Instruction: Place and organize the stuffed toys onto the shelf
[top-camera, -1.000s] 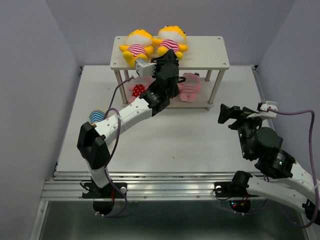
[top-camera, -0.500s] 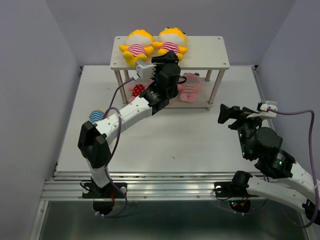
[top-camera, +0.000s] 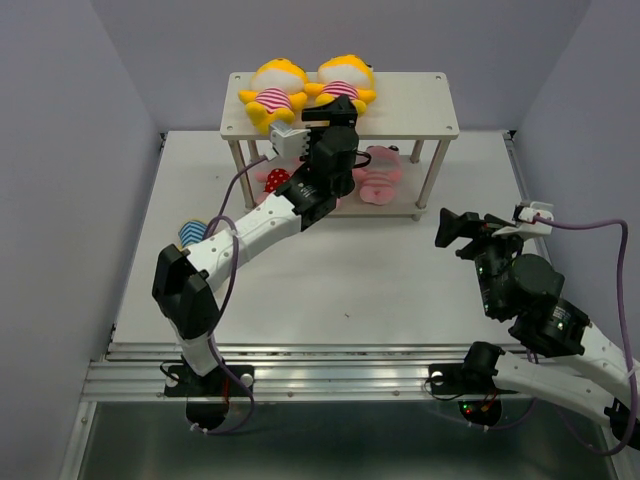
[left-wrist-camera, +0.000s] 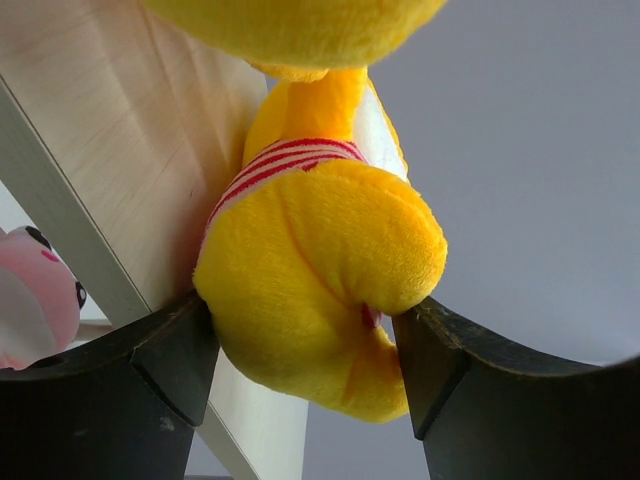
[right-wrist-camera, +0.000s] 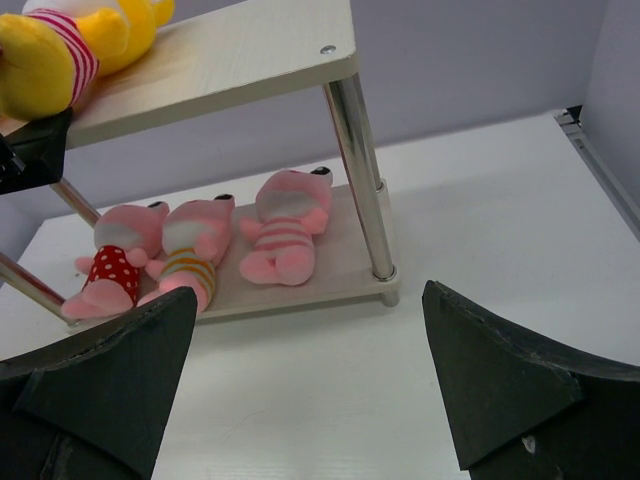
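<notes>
Two yellow stuffed toys in pink-striped shirts lie on the shelf's top board (top-camera: 410, 105), one at the left (top-camera: 275, 92) and one beside it (top-camera: 345, 82). My left gripper (top-camera: 335, 108) is at the front edge of that board, open. Its fingers flank the right yellow toy's (left-wrist-camera: 320, 260) lower end, which rests on the board (left-wrist-camera: 120, 150), uncompressed. Three pink toys lie on the lower board: red-dotted (right-wrist-camera: 110, 265), orange-striped (right-wrist-camera: 190, 245) and pink-striped (right-wrist-camera: 285, 225). My right gripper (top-camera: 455, 230) hovers open and empty over the table, right of the shelf (right-wrist-camera: 250, 50).
A blue-striped soft thing (top-camera: 192, 232) peeks out from under the left arm on the table's left side. The shelf's metal legs (right-wrist-camera: 358, 170) stand in front of the right gripper (right-wrist-camera: 310, 310). Grey walls close in on three sides.
The left gripper's jaws have spread apart around the right yellow toy, which now rests on the top board. The right arm has not moved.
</notes>
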